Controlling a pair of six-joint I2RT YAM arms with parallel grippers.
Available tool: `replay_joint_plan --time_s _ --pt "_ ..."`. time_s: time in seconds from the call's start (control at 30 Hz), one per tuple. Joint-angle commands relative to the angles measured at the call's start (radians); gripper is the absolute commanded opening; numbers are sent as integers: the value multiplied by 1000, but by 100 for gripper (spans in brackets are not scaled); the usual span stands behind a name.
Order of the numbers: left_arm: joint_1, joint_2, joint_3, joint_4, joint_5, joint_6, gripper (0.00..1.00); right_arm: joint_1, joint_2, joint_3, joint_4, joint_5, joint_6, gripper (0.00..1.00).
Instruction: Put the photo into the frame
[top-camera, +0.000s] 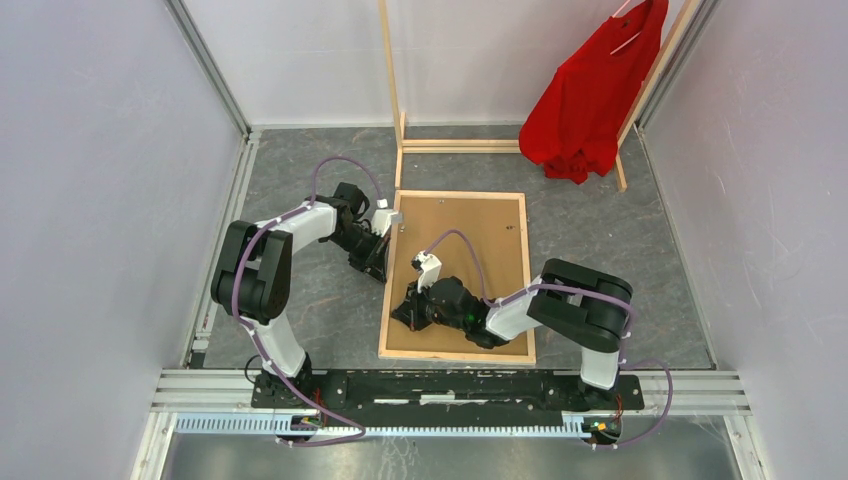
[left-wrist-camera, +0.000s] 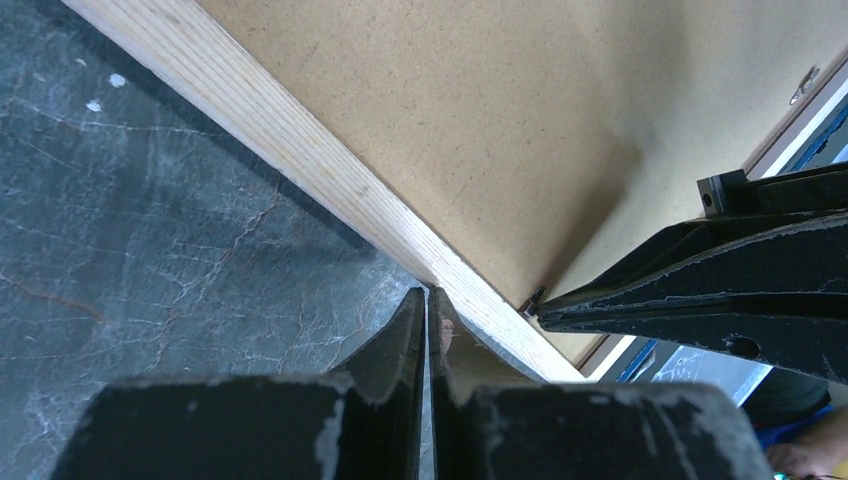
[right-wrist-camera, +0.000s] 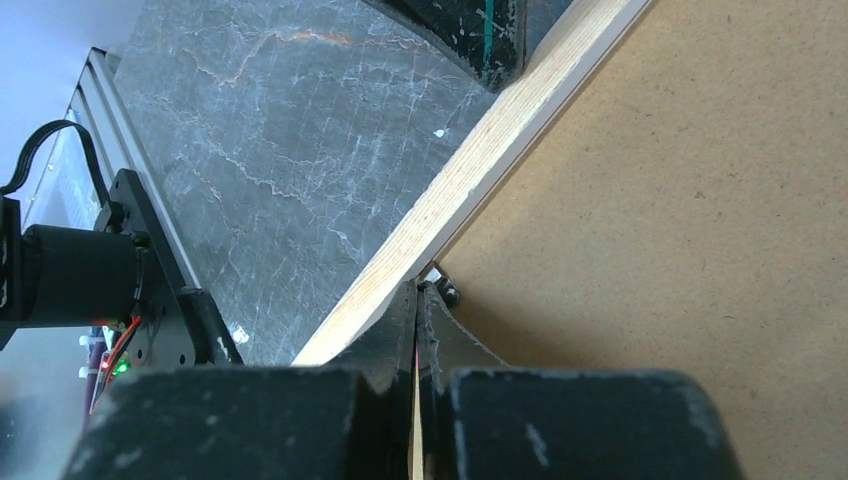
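The frame (top-camera: 388, 312) lies back up on the table, a light wood rim (left-wrist-camera: 300, 150) around a plain brown board. That board is the frame's backing, lying inside the rim. My left gripper (top-camera: 383, 262) is shut, its tips (left-wrist-camera: 427, 295) touching the outer side of the frame's left rail. My right gripper (top-camera: 402, 315) is shut too, lower on that rail (right-wrist-camera: 470, 170), tips (right-wrist-camera: 418, 290) at its inner edge beside a small metal tab (right-wrist-camera: 446, 292) on the board (right-wrist-camera: 680, 200).
A tall wooden rack (top-camera: 395, 90) with a red shirt (top-camera: 590, 100) stands just behind the frame. Grey walls close in left and right. An aluminium rail (top-camera: 450, 385) carries both arm bases at the near edge. Marbled grey tabletop (top-camera: 330, 310) lies left of the frame.
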Motion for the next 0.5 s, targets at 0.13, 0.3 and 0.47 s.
replay_joint_plan --time_s 0.13,0.3,0.47 --pt "5 -33 85 -19 -18 13 14 -83 -170 -101 111 -11 -7 0" --pt "18 21 185 -3 -10 -40 28 -252 -233 -79 12 -37 -51 0" --pt "32 64 229 60 -40 -89 37 -368 -130 110 -160 -87 -126 0"
